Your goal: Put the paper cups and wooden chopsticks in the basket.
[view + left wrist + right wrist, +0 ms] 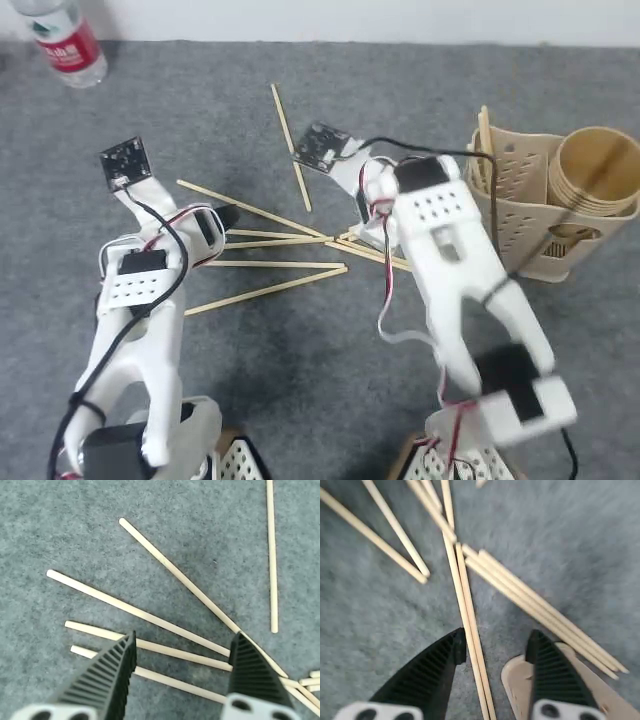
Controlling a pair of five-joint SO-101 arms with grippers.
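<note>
Several wooden chopsticks (268, 264) lie fanned out on the grey carpet between the two arms. At the right stands a beige basket (520, 235) holding stacked paper cups (598, 170) and a few chopsticks (485, 140). My left gripper (182, 647) is open, low over the loose ends of several chopsticks (150, 617). My right gripper (495, 647) is also open, its fingers on either side of a pair of chopsticks (467, 615) lying side by side. A bundle of chopsticks (540, 607) lies just past one finger.
A plastic bottle (65, 42) lies at the far left corner. One more chopstick lies farther back in the middle. A black cable (480, 165) runs from the right arm across the basket. A beige edge (517, 682), which I cannot identify, lies beside one right finger.
</note>
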